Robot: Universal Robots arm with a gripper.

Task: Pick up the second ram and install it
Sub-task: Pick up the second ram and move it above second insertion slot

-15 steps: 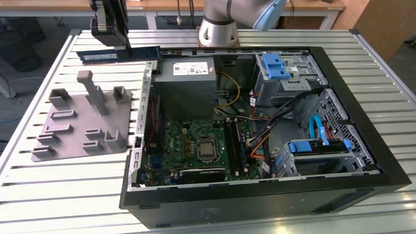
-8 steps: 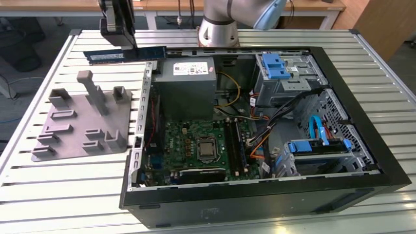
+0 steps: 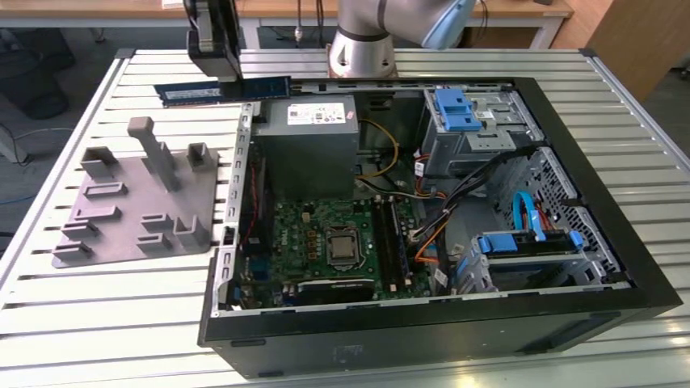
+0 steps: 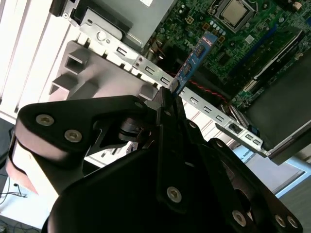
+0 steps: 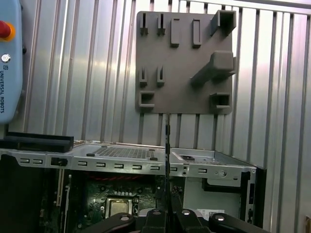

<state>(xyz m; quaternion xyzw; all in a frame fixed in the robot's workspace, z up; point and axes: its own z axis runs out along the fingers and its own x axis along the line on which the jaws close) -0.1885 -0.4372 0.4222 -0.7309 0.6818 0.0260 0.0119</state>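
The arm [image 3: 361, 44] is silver-grey with a pale blue cap [image 3: 448, 24] at its two o'clock, while the matte black gripper [image 4: 167, 97] has rounded link plates [image 4: 73, 126] studded with silver screws [image 4: 174, 194].

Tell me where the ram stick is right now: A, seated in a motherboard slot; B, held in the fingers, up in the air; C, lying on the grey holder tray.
B: the gripper clamps the second ram, up off the grey holder tray.
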